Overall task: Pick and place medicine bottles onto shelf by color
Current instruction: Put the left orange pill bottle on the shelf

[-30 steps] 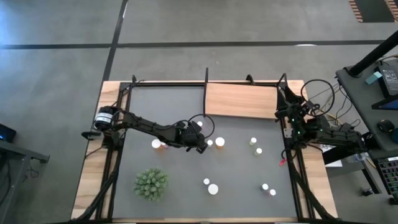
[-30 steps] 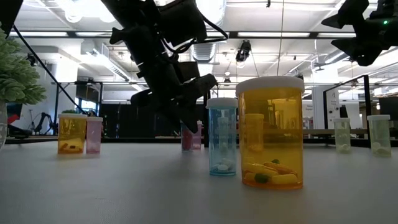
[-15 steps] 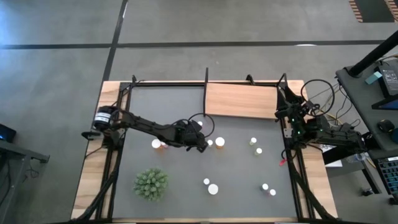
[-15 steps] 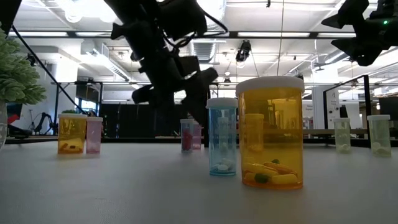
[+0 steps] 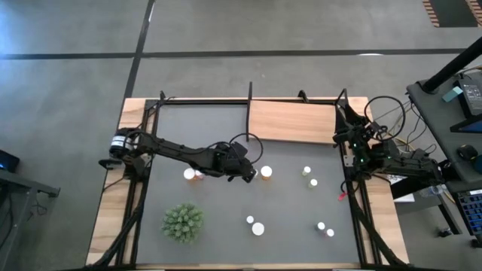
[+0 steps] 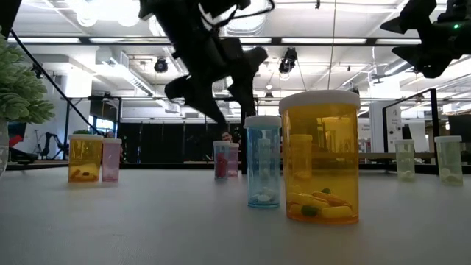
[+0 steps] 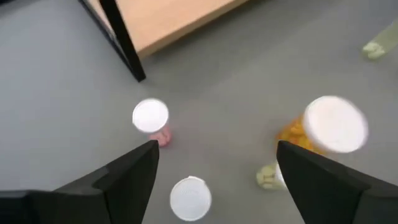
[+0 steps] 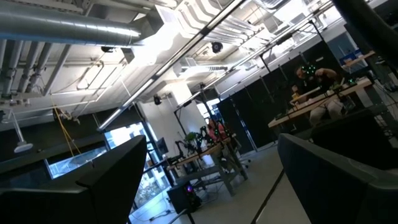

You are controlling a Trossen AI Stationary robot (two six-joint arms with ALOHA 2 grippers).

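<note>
Left claw point(image 5: 247, 175) hangs over the middle of the dark mat point(image 5: 294, 226), fingers spread wide and pinching nothing; in its wrist view the two dark fingers point(image 7: 134, 174) frame bare mat with a white-capped bottle point(image 7: 189, 198) right between them. Just past that, a pink-bodied bottle point(image 7: 151, 118) stands upright, and off to the side a wide orange bottle point(image 7: 329, 127) with a big white cap. No readable writing on any label or cap. From above, that orange bottle point(image 5: 266, 172) sits just beside the claw, another orange one point(image 5: 190, 175) on the arm's other side, pale greenish ones point(image 5: 309, 177) further right, more white caps point(image 5: 257, 228) near the front edge. The shelf point(image 5: 292, 121), a light-wood board with black posts, sits at the back of the desk, nothing on it. Green spiky plant point(image 5: 183, 222) front left. Right claw point(image 5: 348, 138) waits at the desk's right edge by the shelf, spread open, holding nothing
</note>
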